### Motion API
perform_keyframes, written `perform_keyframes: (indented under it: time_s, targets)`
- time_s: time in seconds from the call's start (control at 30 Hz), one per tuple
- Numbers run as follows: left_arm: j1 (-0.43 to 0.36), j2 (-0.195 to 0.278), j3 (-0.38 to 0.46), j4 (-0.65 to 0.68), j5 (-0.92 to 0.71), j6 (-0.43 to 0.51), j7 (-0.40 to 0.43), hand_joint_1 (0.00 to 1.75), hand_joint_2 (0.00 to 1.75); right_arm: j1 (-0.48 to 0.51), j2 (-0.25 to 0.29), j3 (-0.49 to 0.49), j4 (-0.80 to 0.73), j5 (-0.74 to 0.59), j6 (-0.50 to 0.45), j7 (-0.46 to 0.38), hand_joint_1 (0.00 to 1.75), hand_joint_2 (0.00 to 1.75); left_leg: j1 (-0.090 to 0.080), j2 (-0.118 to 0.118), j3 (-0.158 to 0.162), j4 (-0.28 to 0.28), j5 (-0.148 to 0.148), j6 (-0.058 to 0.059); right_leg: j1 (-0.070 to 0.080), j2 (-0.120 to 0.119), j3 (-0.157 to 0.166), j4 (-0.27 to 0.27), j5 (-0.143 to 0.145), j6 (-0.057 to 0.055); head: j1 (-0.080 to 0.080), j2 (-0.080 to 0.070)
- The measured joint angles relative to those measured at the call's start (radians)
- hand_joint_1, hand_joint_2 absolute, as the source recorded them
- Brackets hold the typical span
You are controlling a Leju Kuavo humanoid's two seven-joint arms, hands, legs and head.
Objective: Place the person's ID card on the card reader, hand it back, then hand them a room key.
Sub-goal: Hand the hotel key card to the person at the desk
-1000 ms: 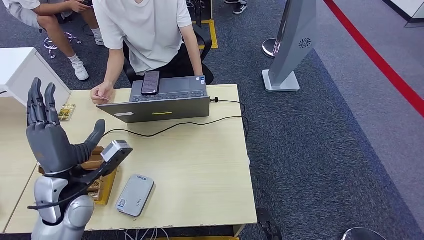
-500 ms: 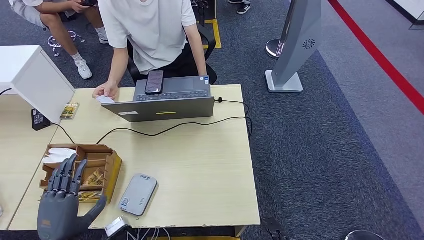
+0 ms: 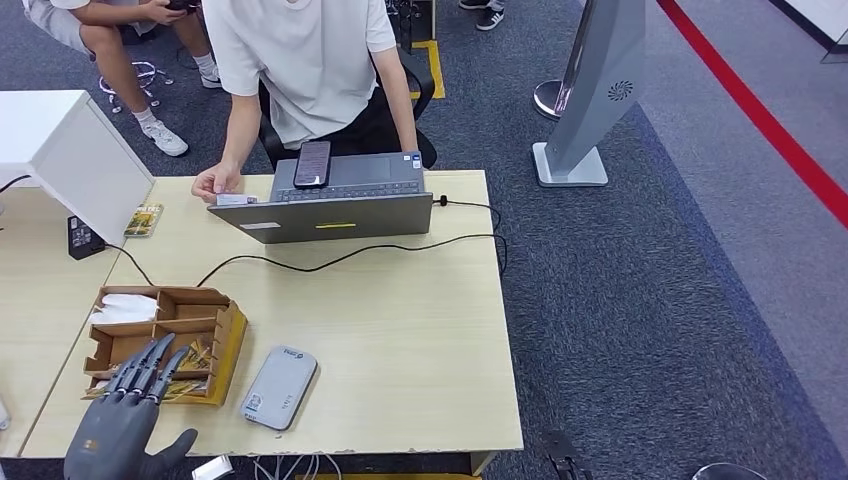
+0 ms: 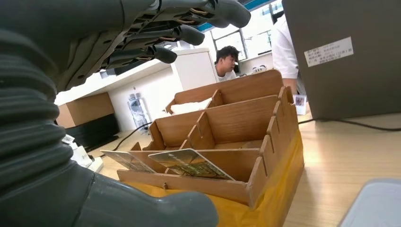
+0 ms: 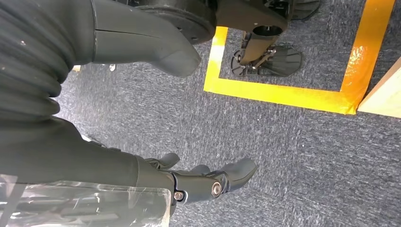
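My left hand [image 3: 120, 430]: lower left of the frame, at the near edge of the table [image 3: 400, 330], fingers [image 3: 150, 362] stretched out and apart, holding nothing, their tips over the near side of the wooden organizer box [image 3: 165, 340]. My right hand [image 5: 189, 182]: hanging over grey carpet beside a strip of yellow floor tape [image 5: 283, 94], fingers loosely bent, nothing in them. Organizer box: left part of the table, divided into compartments; printed cards [image 4: 189, 163] lie tilted in the nearest compartment, a white item in the farthest one. Card reader [image 3: 279, 388]: flat grey slab, lower centre-left, just beside the box, nothing on top of it. Laptop [image 3: 330, 205]: upper centre, at the far edge of the table, a dark phone [image 3: 312, 163] resting on its keyboard; a black cable [image 3: 350, 252] runs across the table in front of it. Person in a white shirt [image 3: 300, 60]: seated behind the laptop. Person's hand [image 3: 217, 183]: at the far table edge, just left of the laptop, resting on a small pale card [image 3: 232, 199], presumably the ID card.
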Motion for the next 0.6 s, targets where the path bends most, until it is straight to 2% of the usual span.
perform_keyframes:
  time_s: [0.27, 0.6]
  targets:
    - [-0.023, 0.031, -0.01, 0.013, 0.009, -0.03, -0.003, 0.0, 1.75, 0.0, 0.0, -0.005, 0.0, -0.006, 0.012, 0.001, 0.0, 1.75, 0.0, 0.0, 0.0, 0.0, 0.0, 0.0, 0.0, 0.0, 0.0, 0.0, 0.0, 0.0, 0.0, 0.0]
    - [-0.03, 0.035, -0.011, 0.018, -0.008, -0.029, 0.022, 0.0, 1.75, 0.012, -0.01, -0.006, -0.007, -0.035, 0.014, 0.006, 0.0, 1.75, 0.0, 0.0, 0.0, 0.0, 0.0, 0.0, -0.001, 0.0, 0.0, 0.0, 0.0, 0.0, 0.0, 0.0]
